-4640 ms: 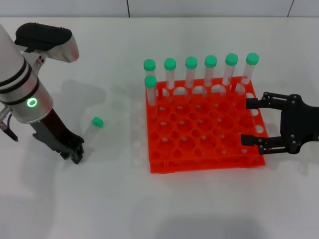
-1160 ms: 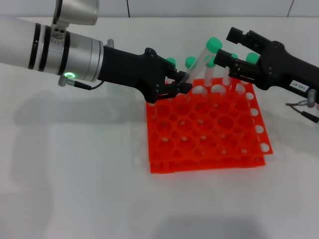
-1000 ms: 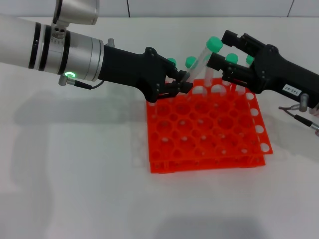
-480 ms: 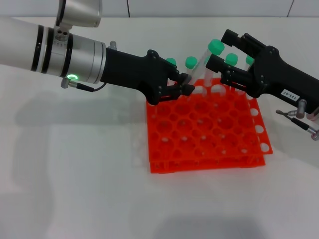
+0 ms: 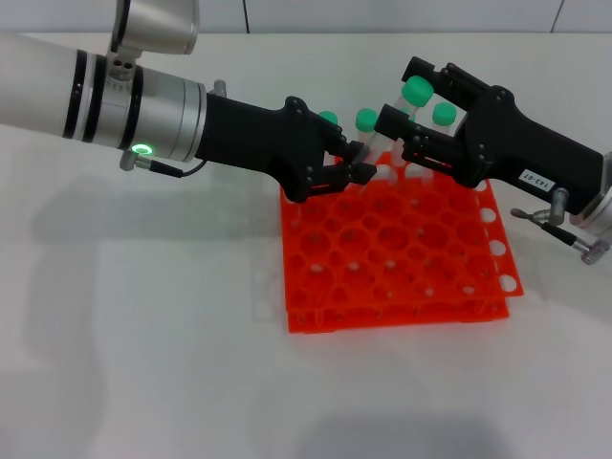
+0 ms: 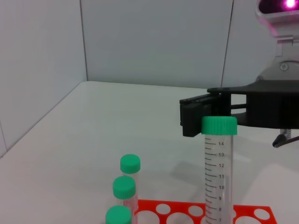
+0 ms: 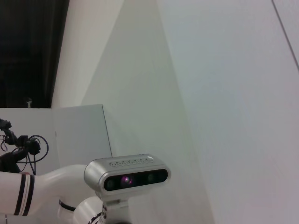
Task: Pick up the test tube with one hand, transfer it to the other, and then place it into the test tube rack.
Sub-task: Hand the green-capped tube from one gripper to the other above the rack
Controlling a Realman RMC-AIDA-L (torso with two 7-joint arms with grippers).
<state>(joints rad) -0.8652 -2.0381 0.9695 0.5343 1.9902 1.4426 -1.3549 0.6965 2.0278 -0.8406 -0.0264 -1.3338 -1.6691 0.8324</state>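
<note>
My left gripper [image 5: 361, 161], black on the arm with the green ring, is shut on the lower part of the test tube [image 5: 387, 129] and holds it tilted above the back of the orange test tube rack [image 5: 402, 273]. The tube's green cap [image 5: 416, 91] points up and to the right. My right gripper [image 5: 395, 93], black with a white label, is open, with one finger on each side of the tube's cap end. In the left wrist view the tube [image 6: 218, 177] stands upright with a right-gripper finger [image 6: 198, 116] just behind its cap.
Several other green-capped tubes [image 5: 367, 120] stand in the rack's back row, close behind both grippers; three also show in the left wrist view [image 6: 130, 164]. White table lies around the rack. The right wrist view shows mostly wall, with a camera and part of a white robot arm.
My right gripper has moved left and its open fingers now straddle the tube's cap end. My left gripper has picked the tube up from the table and carried it above the rack.
</note>
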